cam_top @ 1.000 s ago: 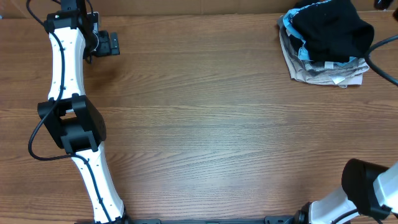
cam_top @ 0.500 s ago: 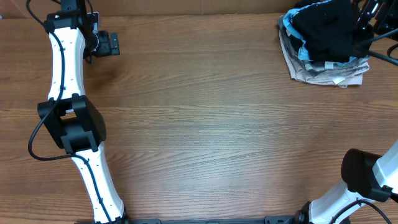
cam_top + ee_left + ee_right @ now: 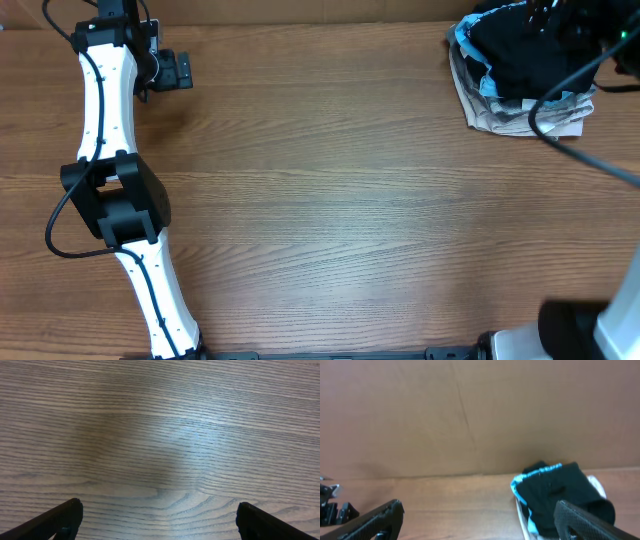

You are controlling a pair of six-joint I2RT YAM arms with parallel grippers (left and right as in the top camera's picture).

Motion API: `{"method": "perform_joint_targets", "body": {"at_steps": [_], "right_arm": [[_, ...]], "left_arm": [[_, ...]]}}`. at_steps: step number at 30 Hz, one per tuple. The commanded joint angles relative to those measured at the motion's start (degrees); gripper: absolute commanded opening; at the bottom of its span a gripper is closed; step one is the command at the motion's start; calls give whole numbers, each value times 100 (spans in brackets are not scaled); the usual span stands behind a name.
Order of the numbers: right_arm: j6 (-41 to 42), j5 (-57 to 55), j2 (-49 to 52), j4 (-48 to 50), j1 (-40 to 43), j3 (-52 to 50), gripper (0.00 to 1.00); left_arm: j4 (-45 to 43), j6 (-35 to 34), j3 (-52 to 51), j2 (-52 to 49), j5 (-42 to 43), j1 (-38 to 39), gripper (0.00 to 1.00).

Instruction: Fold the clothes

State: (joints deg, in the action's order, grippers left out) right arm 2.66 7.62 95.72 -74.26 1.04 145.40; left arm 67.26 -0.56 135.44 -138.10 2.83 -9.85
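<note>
Clothes pile [image 3: 520,95] sits at the table's [image 3: 330,200] far right corner, black garment [image 3: 520,50] on top (teal trim showing). Right gripper [image 3: 477,512] is high above the table, 2 fingers wide apart, holding nothing. Left gripper [image 3: 157,510] is at the far left, also spread, over wood.

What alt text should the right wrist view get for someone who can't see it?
A clothes pile, black with light blue trim on top, sits lower right on a wooden table against a plain brown wall. The right tool, spread wide and holding nothing, pokes in at the bottom corners.
</note>
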Motion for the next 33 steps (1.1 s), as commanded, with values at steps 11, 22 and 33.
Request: {"method": "perform_joint_targets", "body": {"at_steps": [11,22,33], "right_arm": [[55,4,-3974,4350,-146,-7031,100],[723,-310,-7350,7925,-146,-11827,100],[741,-284,-9051,8085,-146,-13833,100]], "left_arm": [[-9,-96,-28,-44,61,13,100],[-9,-96,-28,-44,61,13,100],[-9,-96,-28,-44,61,13,100]]}}
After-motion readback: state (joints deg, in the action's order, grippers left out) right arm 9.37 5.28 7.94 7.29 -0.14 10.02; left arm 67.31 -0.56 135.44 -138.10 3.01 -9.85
